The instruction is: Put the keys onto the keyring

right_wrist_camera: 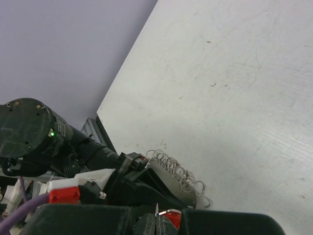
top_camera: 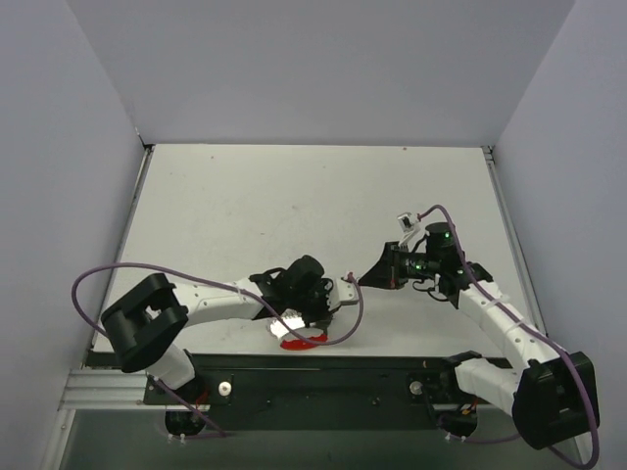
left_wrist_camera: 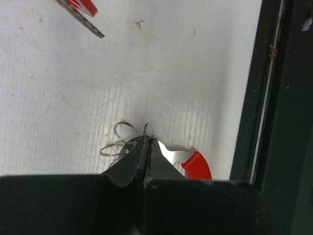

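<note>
The left gripper is pinched fully closed, the right one nearly closed. The left gripper [left_wrist_camera: 147, 143] has its fingers pressed together on the keyring [left_wrist_camera: 176, 156], low at the table [top_camera: 323, 196] close to its near edge. A thin wire loop pokes out between the tips and more loops curl off to one side. The silver part with its red arc shows from under the fingers on the other side. The right gripper [right_wrist_camera: 156, 221] is clamped on the key [left_wrist_camera: 85, 6], whose thin metal tip sticks out between the fingers with a bit of red beside it. The key is near the ring but apart from it. The left arm stretches low along the near edge toward the middle. The right arm reaches in from its side, wrist turned so its gripper points at the left one
</note>
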`<act>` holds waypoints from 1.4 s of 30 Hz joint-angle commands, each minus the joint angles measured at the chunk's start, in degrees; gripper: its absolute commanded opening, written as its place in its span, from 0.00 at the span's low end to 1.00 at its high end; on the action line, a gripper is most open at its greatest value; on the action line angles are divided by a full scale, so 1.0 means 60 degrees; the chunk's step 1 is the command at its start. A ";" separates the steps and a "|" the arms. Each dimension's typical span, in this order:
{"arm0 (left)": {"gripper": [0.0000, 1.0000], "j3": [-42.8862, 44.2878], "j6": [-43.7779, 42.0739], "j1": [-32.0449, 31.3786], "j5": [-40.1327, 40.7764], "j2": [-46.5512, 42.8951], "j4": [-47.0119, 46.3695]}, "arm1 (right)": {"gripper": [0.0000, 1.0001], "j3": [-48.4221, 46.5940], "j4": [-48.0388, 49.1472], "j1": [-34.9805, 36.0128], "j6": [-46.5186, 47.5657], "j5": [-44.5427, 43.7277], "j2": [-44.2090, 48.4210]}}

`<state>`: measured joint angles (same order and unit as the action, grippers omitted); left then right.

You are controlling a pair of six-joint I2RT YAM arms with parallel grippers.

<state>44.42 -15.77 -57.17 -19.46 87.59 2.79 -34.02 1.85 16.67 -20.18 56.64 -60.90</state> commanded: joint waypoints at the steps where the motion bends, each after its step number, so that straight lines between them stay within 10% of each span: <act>1: 0.00 0.0886 -0.0316 0.0080 -0.0331 0.0677 -0.1036 | 0.00 0.0118 0.0527 -0.0097 -0.0225 -0.0329 0.0175; 10: 0.69 0.1341 0.0970 0.0182 0.1339 -0.0139 -0.1314 | 0.00 0.0177 0.0776 -0.0126 -0.0225 -0.0358 -0.0410; 20: 0.68 0.0288 0.4237 0.1413 -0.1514 -0.0317 -0.1636 | 0.00 0.0118 0.0484 0.0034 0.0082 -0.0388 -0.1230; 32: 0.66 -0.0607 0.4796 0.1690 -0.1619 -0.0770 -0.1856 | 0.00 -0.0847 -0.1098 0.0298 0.0186 -0.1572 -0.3558; 37: 0.66 -0.0636 0.4811 0.1969 -0.1634 -0.1107 -0.1856 | 0.66 -0.0907 -0.1712 0.0810 0.0579 -0.3183 -0.2654; 42: 0.66 -0.0899 0.5161 0.2539 -0.1824 -0.1414 -0.2090 | 0.82 -0.0966 -0.2036 0.2157 0.1166 -0.4209 -0.1424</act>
<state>40.51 13.15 -44.38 -27.97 81.71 -6.20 -37.56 -7.38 24.77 -16.86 37.87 -75.22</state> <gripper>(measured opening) 0.664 0.802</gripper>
